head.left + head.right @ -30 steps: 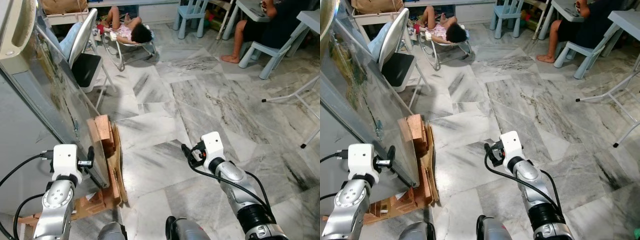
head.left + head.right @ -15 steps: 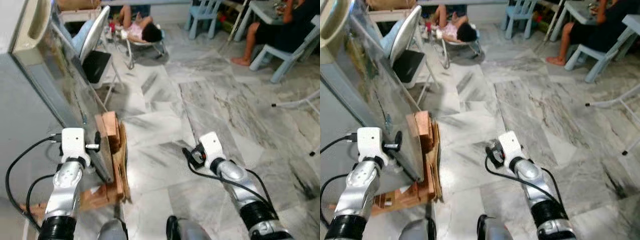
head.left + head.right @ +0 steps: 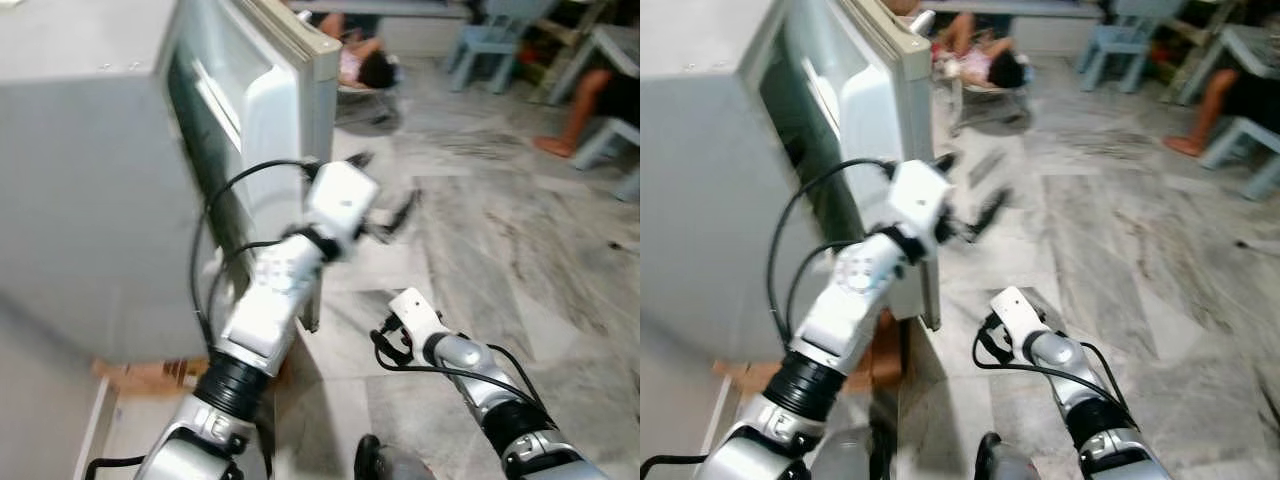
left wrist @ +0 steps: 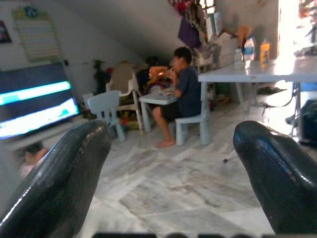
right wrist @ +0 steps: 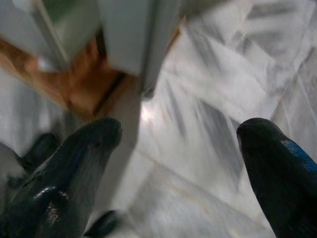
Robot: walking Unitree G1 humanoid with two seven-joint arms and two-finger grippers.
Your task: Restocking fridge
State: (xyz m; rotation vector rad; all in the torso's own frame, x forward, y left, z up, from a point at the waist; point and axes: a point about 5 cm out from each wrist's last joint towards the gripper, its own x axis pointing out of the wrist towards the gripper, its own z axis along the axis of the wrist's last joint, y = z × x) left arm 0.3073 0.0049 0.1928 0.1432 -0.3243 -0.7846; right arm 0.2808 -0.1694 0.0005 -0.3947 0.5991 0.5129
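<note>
Left eye view is showing the right gripper (image 3: 382,340) nearest, hanging low over the marble floor (image 3: 560,300), and in its wrist view its fingers (image 5: 74,163) are spread wide with nothing between them. Above it the left arm is reaching forward at chest height, its gripper (image 3: 385,195) sitting just beside the free edge of the fridge door (image 3: 285,120), apart from it as far as the blur is letting me tell; the wrist view is showing those fingers (image 4: 54,178) parted wide too, pointing out into the room and carrying nothing. The fridge (image 3: 90,180) is standing on the robot's left on brown cardboard (image 3: 150,375), its door swung open. Further off, a child (image 3: 985,62) is lying in a bouncer and a person (image 4: 183,94) is sitting at a small table.

I am judging the task as barely begun: the door is open, but neither hand is holding any goods, no item to stock is appearing near the robot, and all the loading is remaining to be done
</note>
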